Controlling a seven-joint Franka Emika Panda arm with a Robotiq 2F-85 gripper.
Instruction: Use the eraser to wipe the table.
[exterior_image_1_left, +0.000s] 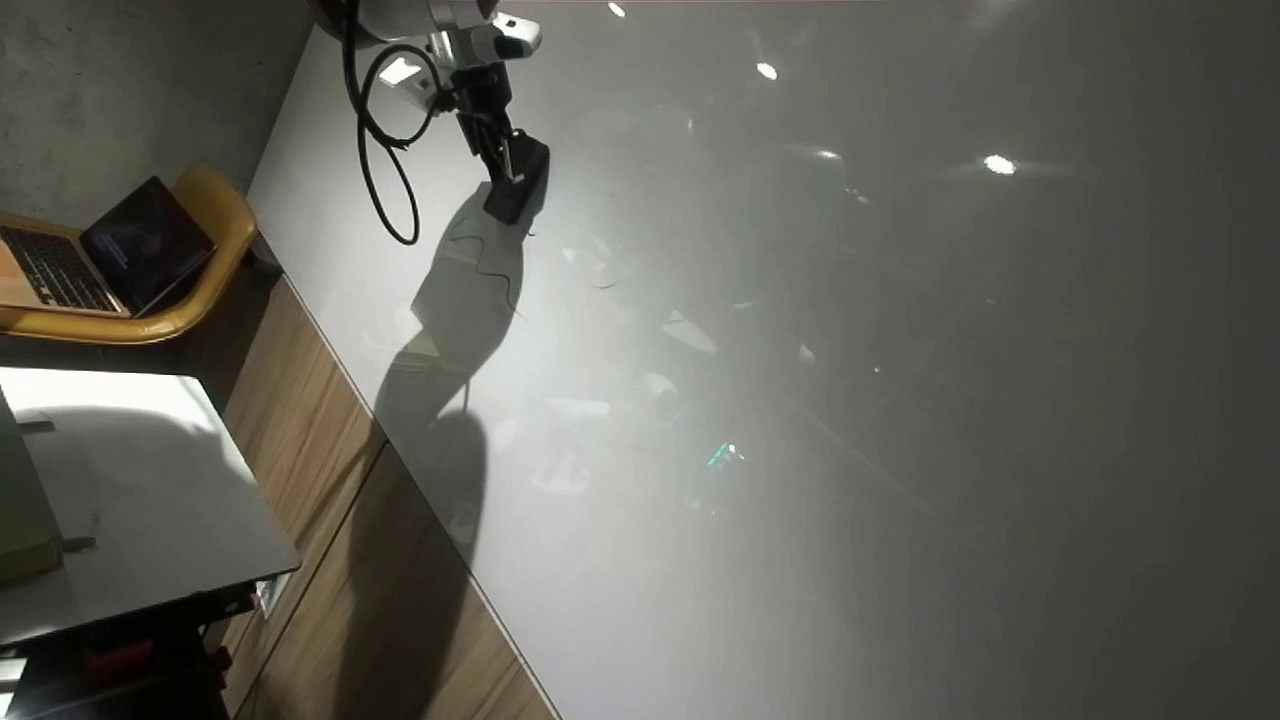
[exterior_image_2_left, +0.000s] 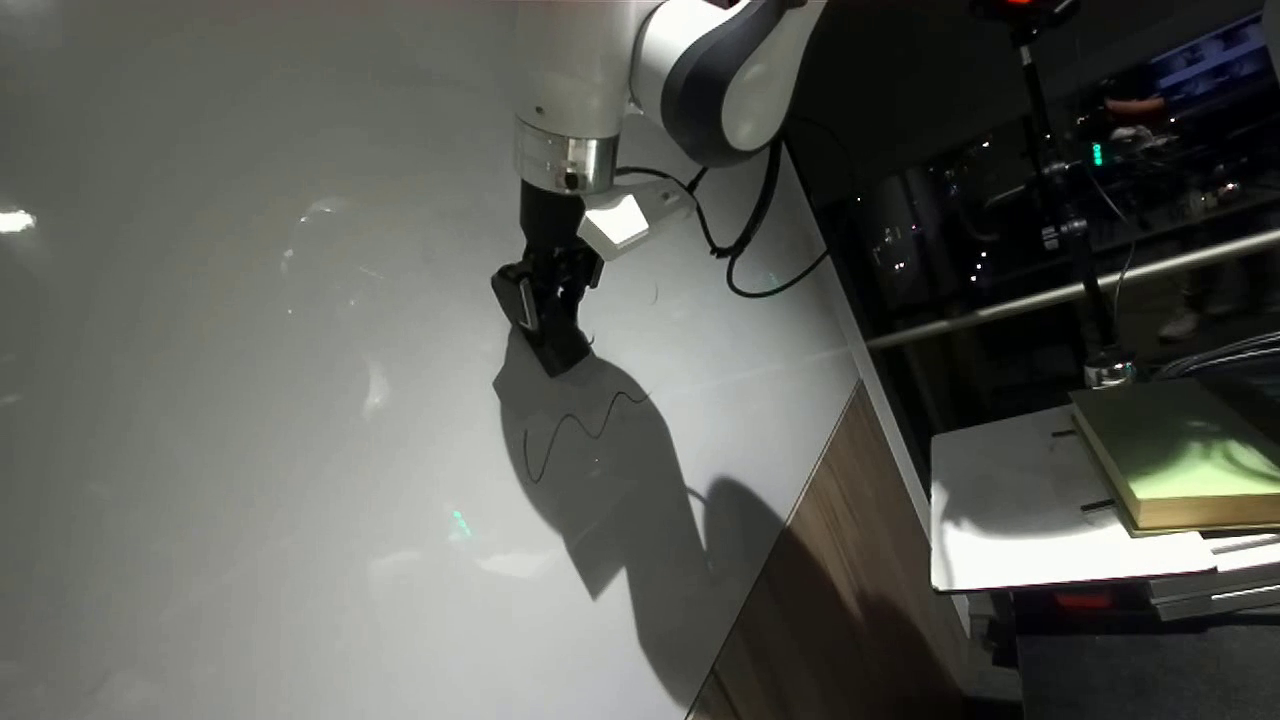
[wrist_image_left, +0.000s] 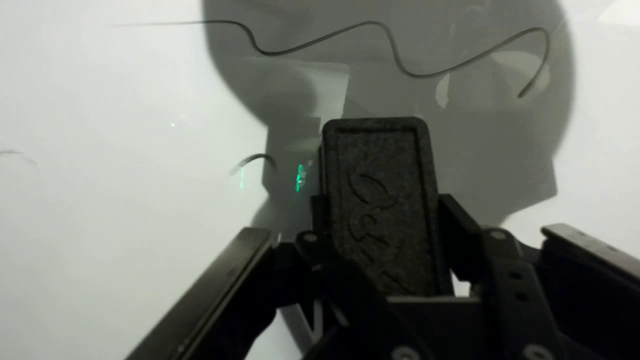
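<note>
The eraser (wrist_image_left: 375, 165) is a dark grey oblong block with scratched marks on its top, seen in the wrist view. My gripper (wrist_image_left: 385, 220) is shut on it, one finger on each long side. In both exterior views, the gripper (exterior_image_1_left: 508, 165) (exterior_image_2_left: 545, 295) holds the eraser (exterior_image_1_left: 515, 202) (exterior_image_2_left: 558, 350); whether it touches the table's surface is unclear. The table (exterior_image_1_left: 900, 350) (exterior_image_2_left: 300, 450) (wrist_image_left: 125, 225) is glossy and white-grey. A dark wavy line (exterior_image_1_left: 495, 274) (exterior_image_2_left: 570, 416) (wrist_image_left: 370, 22) lies beyond the eraser. A short curved mark (wrist_image_left: 255, 156) is left of it.
An open laptop (exterior_image_1_left: 150, 240) lies on a yellow chair (exterior_image_1_left: 225, 220). A white side desk (exterior_image_1_left: 150, 470) (exterior_image_2_left: 1020, 480) stands past the table's wood-brown edge, with a green book (exterior_image_2_left: 1190, 450) on it. A black cable (exterior_image_1_left: 365, 170) loops beside the arm. The arm's shadow covers the wavy line.
</note>
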